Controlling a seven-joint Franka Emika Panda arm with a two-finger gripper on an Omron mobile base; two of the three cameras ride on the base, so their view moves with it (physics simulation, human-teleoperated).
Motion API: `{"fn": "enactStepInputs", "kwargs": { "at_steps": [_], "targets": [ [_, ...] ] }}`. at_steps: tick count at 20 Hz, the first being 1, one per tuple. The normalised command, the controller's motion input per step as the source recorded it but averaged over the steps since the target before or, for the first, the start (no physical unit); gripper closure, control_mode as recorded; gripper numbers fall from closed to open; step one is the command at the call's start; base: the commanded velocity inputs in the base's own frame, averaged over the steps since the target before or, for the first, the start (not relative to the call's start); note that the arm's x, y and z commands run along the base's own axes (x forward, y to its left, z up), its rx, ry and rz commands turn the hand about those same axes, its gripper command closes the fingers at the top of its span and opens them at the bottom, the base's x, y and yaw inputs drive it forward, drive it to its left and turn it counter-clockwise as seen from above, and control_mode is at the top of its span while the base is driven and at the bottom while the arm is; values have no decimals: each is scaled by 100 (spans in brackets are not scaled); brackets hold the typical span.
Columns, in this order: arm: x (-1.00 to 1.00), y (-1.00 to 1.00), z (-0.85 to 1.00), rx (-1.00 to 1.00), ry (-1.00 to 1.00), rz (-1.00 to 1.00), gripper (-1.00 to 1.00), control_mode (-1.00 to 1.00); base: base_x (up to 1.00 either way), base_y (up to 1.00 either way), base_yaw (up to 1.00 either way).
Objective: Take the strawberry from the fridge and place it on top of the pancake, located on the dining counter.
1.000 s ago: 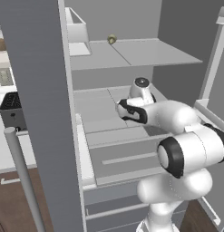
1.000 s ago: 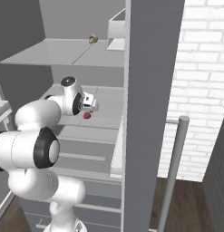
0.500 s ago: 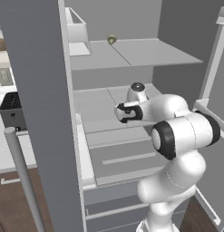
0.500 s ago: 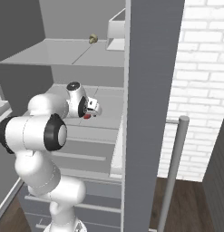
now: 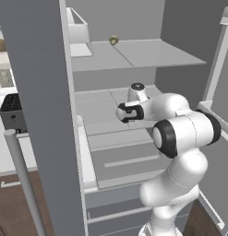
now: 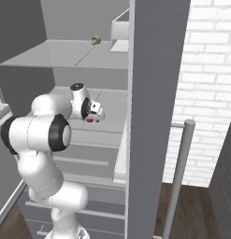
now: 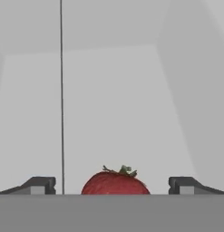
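We're looking into the open fridge [image 5: 41, 92] here, doors swung out to both sides, pale grey shelves [image 5: 134, 53] inside. Our arm [image 5: 180, 133] is reaching in over the middle shelf [image 6: 112, 105], and the gripper [image 7: 113, 186] sits low over that shelf with its two dark fingertips [image 7: 38, 185] spread wide apart – nothing between them is squeezed yet. In the hand view the strawberry [image 7: 114, 183] sits right in the gap between the tips, red with a little green leafy top, with clear space on both sides, so the tips aren't touching it. From the right base view we can see the strawberry [image 6: 90, 120] as a small red spot lying on the middle shelf just under the gripper [image 6: 96, 112], near the shelf's front part.

In the left base view the hand [image 5: 129, 110] is over that same shelf but it hides the berry. Up on the top shelf there's a small round olive-coloured thing [image 5: 114, 40] toward the far side – too small for us to tell what it is – and a pale open box [image 5: 78, 34] to its left. Below the shelves we've got the grey drawers [image 5: 129, 161], and a long slim handle [image 6: 180, 172] on the right door stands near the white brick wall [image 6: 205, 70]
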Motion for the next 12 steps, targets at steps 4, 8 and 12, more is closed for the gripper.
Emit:
{"fn": "enactStepInputs", "kwargs": {
  "at_steps": [4, 8, 12],
  "targets": [
    [0, 0, -19, 0, 2, -1, 100, -100, 0, 0, 0],
    [-14, -5, -4, 1, -1, 0, 100, -100, 0, 0, 0],
    [-74, -5, 2, 1, -2, -1, 100, -100, 0, 0, 0]
  ]
}}
